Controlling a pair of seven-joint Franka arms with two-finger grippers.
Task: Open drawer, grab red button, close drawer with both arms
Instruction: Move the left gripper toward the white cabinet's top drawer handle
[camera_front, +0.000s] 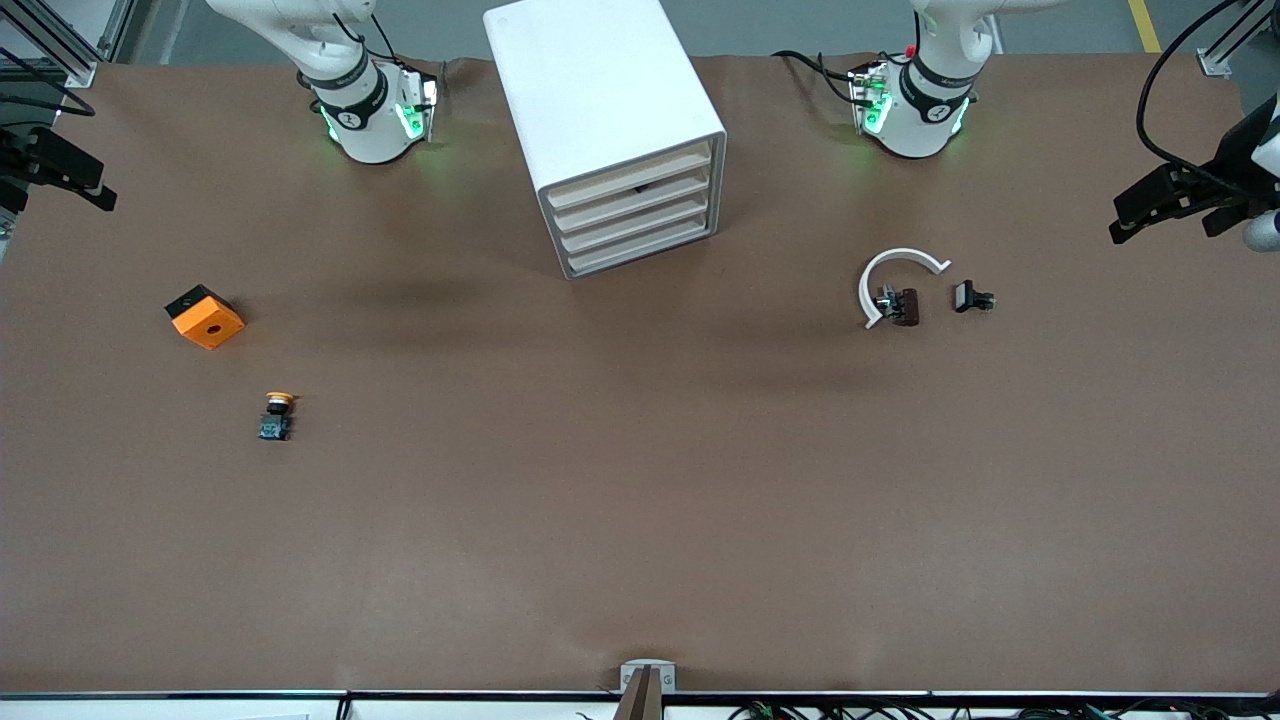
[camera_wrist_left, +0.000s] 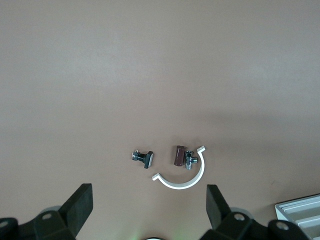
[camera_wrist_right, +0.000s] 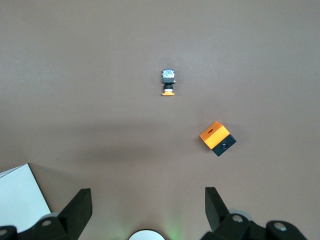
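Observation:
The white cabinet stands between the two arm bases, its four cream drawer fronts all shut and alike; I cannot tell which is the task's drawer. The button is in plain view. Both arms wait high over their own bases, and their hands show at the edges of the front view. The left gripper is open with nothing between its fingers, and a corner of the cabinet shows beside it. The right gripper is open and holds nothing, with the cabinet at the edge of its view.
Toward the right arm's end lie an orange cube with a hole and a yellow-orange capped button. Toward the left arm's end lie a white C-shaped clamp, a brown part and a small black part.

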